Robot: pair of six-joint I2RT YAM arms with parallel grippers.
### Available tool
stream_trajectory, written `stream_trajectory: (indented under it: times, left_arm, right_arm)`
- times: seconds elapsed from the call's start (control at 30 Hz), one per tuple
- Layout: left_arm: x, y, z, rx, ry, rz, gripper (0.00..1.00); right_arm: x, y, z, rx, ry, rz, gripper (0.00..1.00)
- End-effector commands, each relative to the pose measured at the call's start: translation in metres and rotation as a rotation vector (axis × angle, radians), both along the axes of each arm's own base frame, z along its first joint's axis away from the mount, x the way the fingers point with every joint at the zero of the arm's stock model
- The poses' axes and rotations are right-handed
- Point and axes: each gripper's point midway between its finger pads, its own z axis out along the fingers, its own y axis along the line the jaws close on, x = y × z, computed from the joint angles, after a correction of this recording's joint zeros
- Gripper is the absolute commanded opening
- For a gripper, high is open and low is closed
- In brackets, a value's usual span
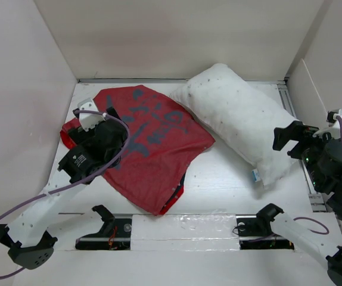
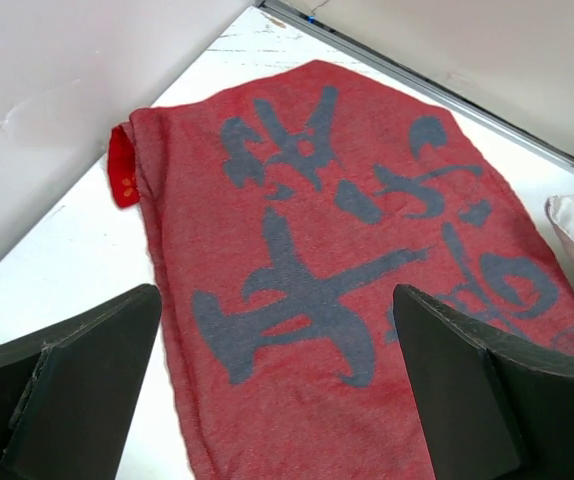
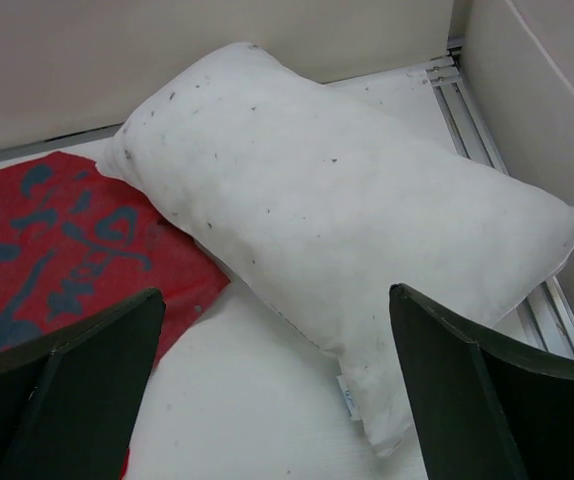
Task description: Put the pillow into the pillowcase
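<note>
The white speckled pillow lies diagonally at the back right, its small tag at the near end. The red pillowcase lies flat at centre left, its duller side with grey-blue marks facing up, and the pillow's far end rests on its edge. My left gripper is open and empty, hovering over the pillowcase's left part. My right gripper is open and empty beside the pillow's near right end. The right wrist view shows the pillow, the tag and the pillowcase.
White walls enclose the table on the left, back and right. A metal rail runs along the right side, with a leaning white panel behind it. Two dark slots sit at the near edge by the arm bases.
</note>
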Motion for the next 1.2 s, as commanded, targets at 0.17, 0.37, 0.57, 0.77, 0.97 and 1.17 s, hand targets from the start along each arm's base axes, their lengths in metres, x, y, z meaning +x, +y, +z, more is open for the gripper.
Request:
stream_trajectory:
  times: [0.17, 0.37, 0.57, 0.77, 0.97, 1.17]
  left_arm:
    - [-0.007, 0.003, 0.018, -0.119, -0.110, -0.020, 1.00]
    - [0.011, -0.053, 0.014, -0.132, -0.052, -0.291, 1.00]
    - [0.030, -0.170, -0.071, -0.015, 0.247, -0.553, 1.00]
    - [0.016, -0.250, -0.153, -0.008, 0.511, -0.895, 1.00]
    - [-0.012, -0.265, -0.197, -0.016, 0.621, -1.022, 0.97]
    - [-0.026, -0.280, -0.229, 0.002, 0.725, -1.091, 0.92]
  right_arm:
    - [0.002, 0.001, 0.008, 0.010, -0.039, 0.003, 0.99]
    - [0.003, 0.007, 0.006, 0.014, -0.036, 0.032, 0.99]
    - [0.016, 0.032, -0.014, 0.009, 0.005, 0.122, 0.99]
    - [0.030, 0.067, -0.046, 0.012, 0.076, 0.247, 0.99]
    - [0.028, 0.079, -0.059, 0.024, 0.087, 0.313, 0.99]
    - [0.026, 0.087, -0.063, 0.030, 0.077, 0.360, 0.99]
